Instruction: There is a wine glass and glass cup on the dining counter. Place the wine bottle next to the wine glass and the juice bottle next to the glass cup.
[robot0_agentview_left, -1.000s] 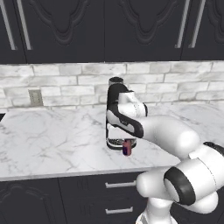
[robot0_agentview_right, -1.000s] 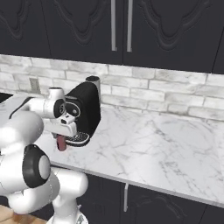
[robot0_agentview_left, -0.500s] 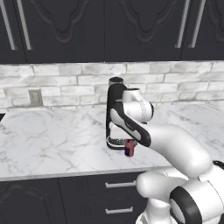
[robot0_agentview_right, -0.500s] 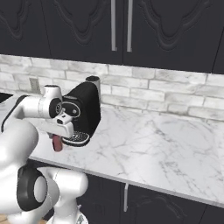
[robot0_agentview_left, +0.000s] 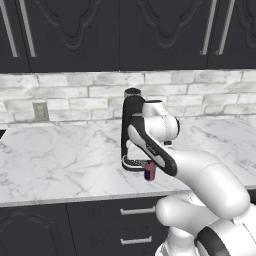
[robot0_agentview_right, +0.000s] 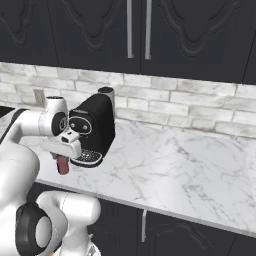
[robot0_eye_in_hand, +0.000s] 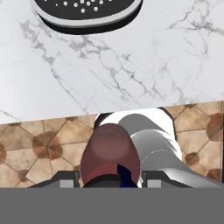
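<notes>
The hand is pinching the juice bottle, its two fingertips pressed against opposite sides of the stubby body. In the hand view the bottle hangs between the tips, its purple-red bulk pointing down past the front edge of the desk toward the tiled floor. In the left base view the juice bottle hangs from the hand in front of the coffee machine; in the right base view the hand holds the juice bottle beside the coffee machine, at about the desk's front rim.

The bottle looks small and rigid, probably light even when full, with smooth sides that could slip if the grip loosens. The present hold across the body seems sound; its short body leaves little room for slipping in the grip, so gentle motion is wise. Setting it down will want it kept upright, since a stubby bottle released at a tilt may topple.

Closest around is the coffee machine, whose perforated drip tray lies just behind the hand, near enough to clip on a careless swing. Behind that run the brick backsplash and dark upper cabinets. The glass cup is not at this desk, so the bottle likely has some way to travel.
</notes>
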